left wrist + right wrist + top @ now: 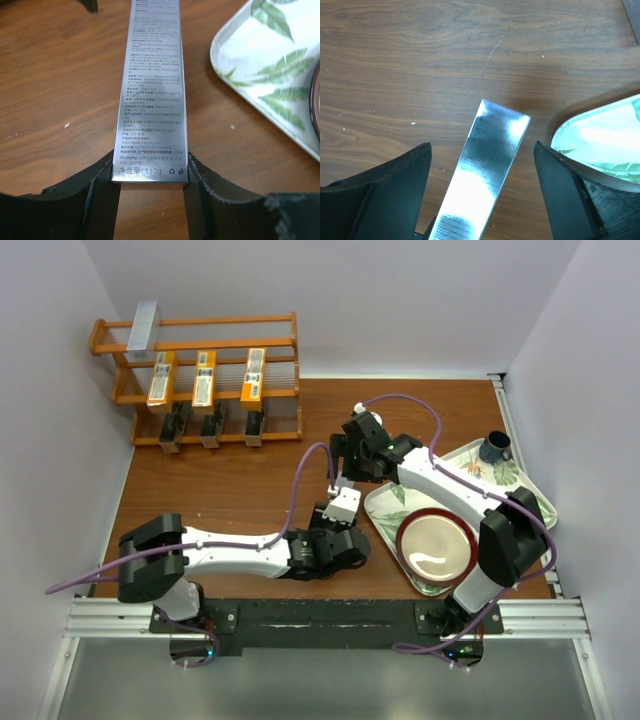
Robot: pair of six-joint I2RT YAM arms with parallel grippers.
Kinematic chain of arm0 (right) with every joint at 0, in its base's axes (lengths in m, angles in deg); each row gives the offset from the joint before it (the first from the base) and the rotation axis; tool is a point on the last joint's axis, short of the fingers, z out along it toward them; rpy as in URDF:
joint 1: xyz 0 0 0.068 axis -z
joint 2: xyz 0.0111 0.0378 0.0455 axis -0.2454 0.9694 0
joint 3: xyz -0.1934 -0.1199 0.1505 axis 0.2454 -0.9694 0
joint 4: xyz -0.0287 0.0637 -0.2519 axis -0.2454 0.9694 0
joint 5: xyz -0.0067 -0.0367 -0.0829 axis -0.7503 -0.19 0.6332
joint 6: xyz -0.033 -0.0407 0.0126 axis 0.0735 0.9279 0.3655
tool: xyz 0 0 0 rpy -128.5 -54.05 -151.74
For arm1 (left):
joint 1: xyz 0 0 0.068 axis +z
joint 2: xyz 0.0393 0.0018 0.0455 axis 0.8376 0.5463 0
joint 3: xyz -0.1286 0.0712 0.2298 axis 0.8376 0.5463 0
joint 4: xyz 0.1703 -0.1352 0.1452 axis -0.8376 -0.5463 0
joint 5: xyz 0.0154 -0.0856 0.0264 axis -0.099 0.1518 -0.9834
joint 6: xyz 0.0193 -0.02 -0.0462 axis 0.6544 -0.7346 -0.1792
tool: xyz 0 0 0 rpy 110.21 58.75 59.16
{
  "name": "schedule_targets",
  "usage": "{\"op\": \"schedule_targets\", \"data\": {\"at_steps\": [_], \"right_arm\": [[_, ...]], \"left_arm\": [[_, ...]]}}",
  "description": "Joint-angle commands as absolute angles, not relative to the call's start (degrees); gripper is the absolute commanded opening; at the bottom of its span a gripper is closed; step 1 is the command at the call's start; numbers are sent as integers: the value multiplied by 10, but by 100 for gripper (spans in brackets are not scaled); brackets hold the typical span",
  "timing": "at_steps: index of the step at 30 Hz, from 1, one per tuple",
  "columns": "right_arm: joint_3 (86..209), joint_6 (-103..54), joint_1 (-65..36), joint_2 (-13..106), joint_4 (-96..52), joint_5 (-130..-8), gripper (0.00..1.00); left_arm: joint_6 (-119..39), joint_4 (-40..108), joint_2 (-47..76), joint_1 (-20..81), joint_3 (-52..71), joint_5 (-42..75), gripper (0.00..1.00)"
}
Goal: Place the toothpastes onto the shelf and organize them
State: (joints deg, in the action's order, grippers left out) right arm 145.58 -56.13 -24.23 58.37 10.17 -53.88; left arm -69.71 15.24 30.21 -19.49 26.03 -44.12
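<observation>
1. Here the left pincer (150, 175) pinches the near end of a silver carton (152, 90). Its fingers press on both long edges, and the printed face is up.
2. The right pincer (482, 152) is spread wide, with one finger on either side of the carton's other end and neither touching it.
3. Seen from above, this carton lies at centre frame over the worktop (230, 480), just left of the leaf-patterned tray (525, 490). It does not rest on the wood.
4. The shelf (225, 342) stands at upper left, well apart from the pinched carton.
5. A second silver carton (143, 325) sits on its top tier at the left end. Three orange cartons (204, 377) line the middle tier and three black cartons (212, 425) the lowest.
6. The tray carries a red-rimmed plate (437, 545) and, at its far corner, a dark mug (495, 447).
</observation>
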Motion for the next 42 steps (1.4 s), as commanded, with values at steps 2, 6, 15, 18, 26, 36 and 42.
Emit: {"op": "schedule_targets", "data": {"at_steps": [2, 6, 15, 18, 26, 36, 42], "right_arm": [[1461, -552, -222, 555, 91, -537, 90], [1467, -544, -195, 543, 92, -539, 92], [1425, -506, -138, 463, 91, -503, 94], [1398, -496, -131, 434, 91, -484, 95], [1326, -456, -130, 375, 68, -471, 96], [1285, -431, -130, 364, 40, -511, 96], [1264, -417, -130, 352, 10, -558, 96]], "left_arm": [[-722, 135, 237, -210, 290, -398, 10], [-721, 127, 187, -211, 324, -368, 10], [-635, 43, 70, -178, 279, -366, 10], [-578, 54, 33, -119, 257, -317, 10], [-439, 59, 4, 20, 132, -238, 11], [-309, 54, 76, 244, -55, -157, 11], [-305, 63, 160, 380, -148, -49, 11]]}}
